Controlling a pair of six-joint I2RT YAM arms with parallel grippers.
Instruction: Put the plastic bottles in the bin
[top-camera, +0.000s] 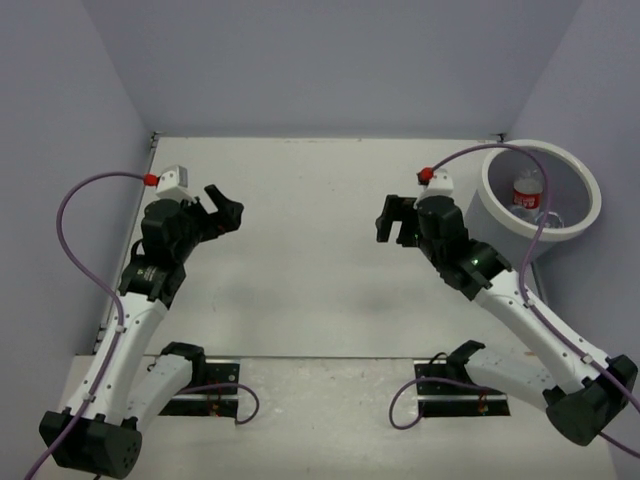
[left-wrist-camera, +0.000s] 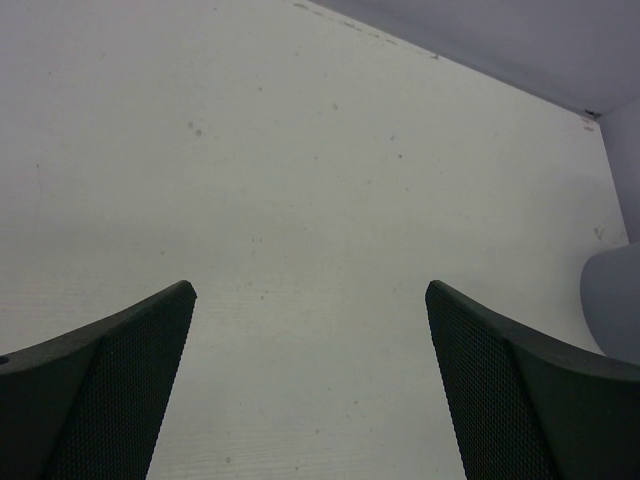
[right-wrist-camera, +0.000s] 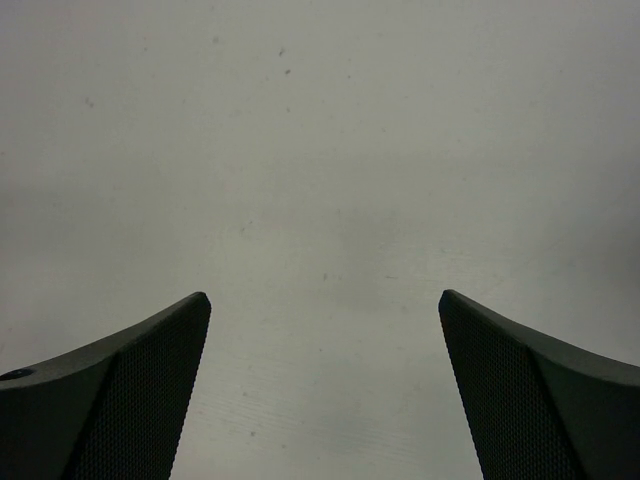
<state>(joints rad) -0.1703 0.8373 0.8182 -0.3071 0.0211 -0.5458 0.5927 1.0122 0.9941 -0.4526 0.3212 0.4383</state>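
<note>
Two grippers, both jaws fully apart, nothing held: L gripper (top-camera: 222, 212) and R gripper (top-camera: 393, 222) hang over the table (top-camera: 310, 300), touching nothing. Far right: 1 white bin (top-camera: 545, 148), 1 red-labelled bottle (top-camera: 527, 192) inside it; any others, can't tell.
</note>
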